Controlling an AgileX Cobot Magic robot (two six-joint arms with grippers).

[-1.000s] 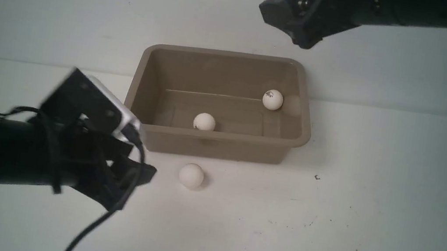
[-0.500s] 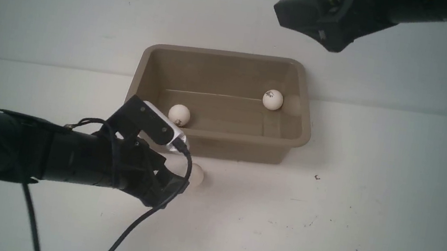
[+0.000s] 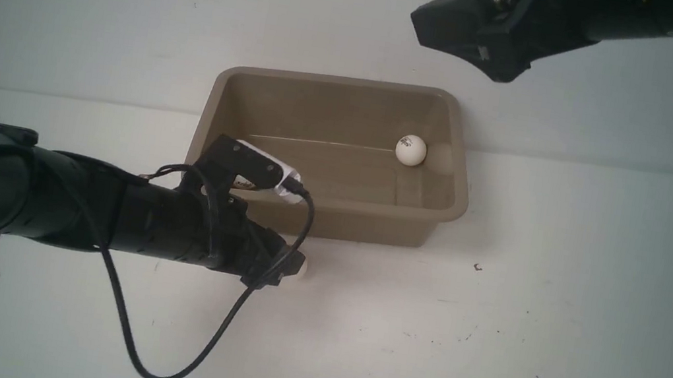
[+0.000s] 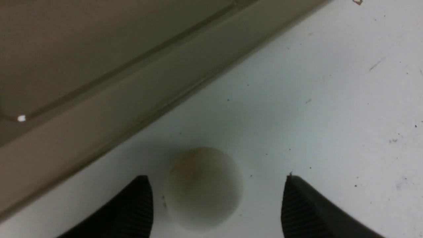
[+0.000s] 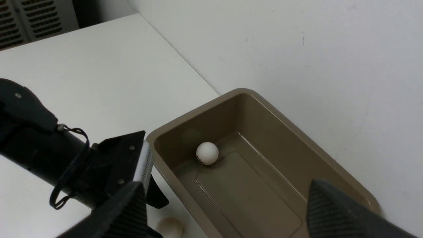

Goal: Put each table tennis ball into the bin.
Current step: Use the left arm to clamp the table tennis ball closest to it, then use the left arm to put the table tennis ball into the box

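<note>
One table tennis ball (image 4: pixel 202 186) lies on the table (image 3: pixel 558 315), just beside the near long wall of the bin (image 3: pixel 322 217), toward its left end. The left gripper (image 4: pixel 216 180) sits low around it with its fingers (image 4: pixel 132 211) apart; one may be touching the ball, but the blur hides it. A second ball (image 3: pixel 411 150) rests in the bin's far right corner, and a third ball (image 5: pixel 207 153) by its left end wall. The right gripper (image 5: pixel 226 183) hangs high near that far right corner, fingers spread wide.
</note>
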